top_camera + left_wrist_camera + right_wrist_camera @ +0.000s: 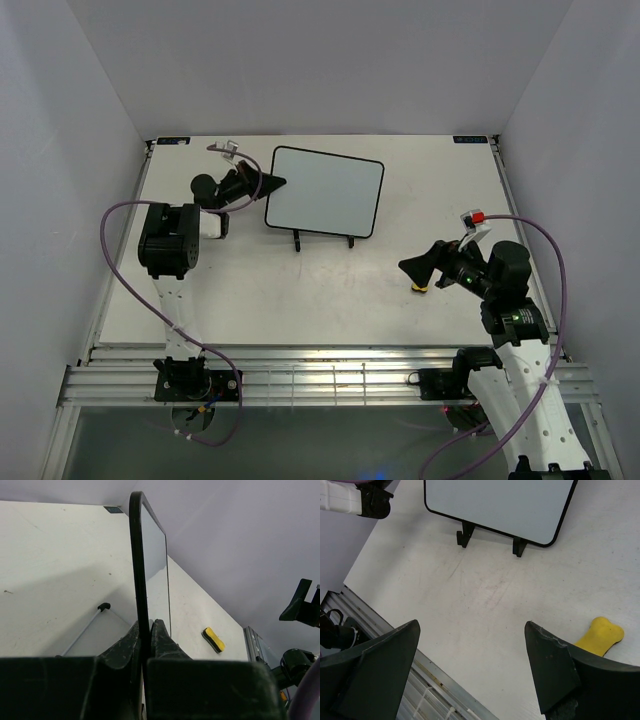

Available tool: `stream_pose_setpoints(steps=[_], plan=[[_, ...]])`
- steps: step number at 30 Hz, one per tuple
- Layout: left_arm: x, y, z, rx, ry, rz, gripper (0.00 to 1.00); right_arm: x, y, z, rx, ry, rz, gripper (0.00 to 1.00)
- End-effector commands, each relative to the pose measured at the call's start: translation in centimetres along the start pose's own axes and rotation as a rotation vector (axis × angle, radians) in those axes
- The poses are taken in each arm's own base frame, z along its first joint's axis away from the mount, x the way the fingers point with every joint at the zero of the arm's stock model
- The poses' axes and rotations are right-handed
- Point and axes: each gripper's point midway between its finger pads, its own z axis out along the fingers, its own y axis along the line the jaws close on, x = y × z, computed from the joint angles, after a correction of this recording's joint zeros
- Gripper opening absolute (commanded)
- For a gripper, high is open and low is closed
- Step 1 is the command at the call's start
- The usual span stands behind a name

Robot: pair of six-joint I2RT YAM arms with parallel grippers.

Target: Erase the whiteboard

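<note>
At the board's left rim, my left end effector (146,630) is pinching the black frame of the whiteboard (152,565). The board is leaning on its wire stand (465,532) toward the far middle of the counter (300,290).

My right end effector (471,625) is hanging spread wide and carrying nothing. The yellow sponge (600,636) is lying on the counter just beside its right finger.

Risks I am weighing:
- Descending off-centre would shove the sponge away rather than straddle it.
- Wiping pressure could slip the thin frame out of my pinch and tip the board off its stand.

no readable text, labels or numbers anywhere
</note>
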Motion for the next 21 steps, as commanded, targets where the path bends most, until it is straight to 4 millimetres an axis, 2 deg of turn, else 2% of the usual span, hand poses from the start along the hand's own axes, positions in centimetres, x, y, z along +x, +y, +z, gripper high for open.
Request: stream_pose_setpoints(steps=[1,5,13,16,21], plan=[[-1.2,-2.3,-1.9,0.161,-0.011,0.519,0.00,-0.7,0.6,-0.2,-0.021,-0.021,-0.028,0.91],[-0.2,-2.1,-2.4,0.177,0.021,0.568,0.00,-0.7,0.7,-0.3,-0.026,-0.027,-0.035,0.91],[2.2,-1.5,-3.5,0.249,0.122,0.612,0.00,-0.4,-0.3,-0.3,0.023,-0.040,-0.041,0.91],[1.3,-0.1,-5.2,0.201,0.112,0.617,0.00,-0.5,-0.1,-0.4,0.019,-0.044,-0.045,0.91],[1.2,0.0,-6.1,0.191,0.123,0.599,0.00,-0.5,-0.2,-0.3,0.020,-0.045,-0.046,0.91]])
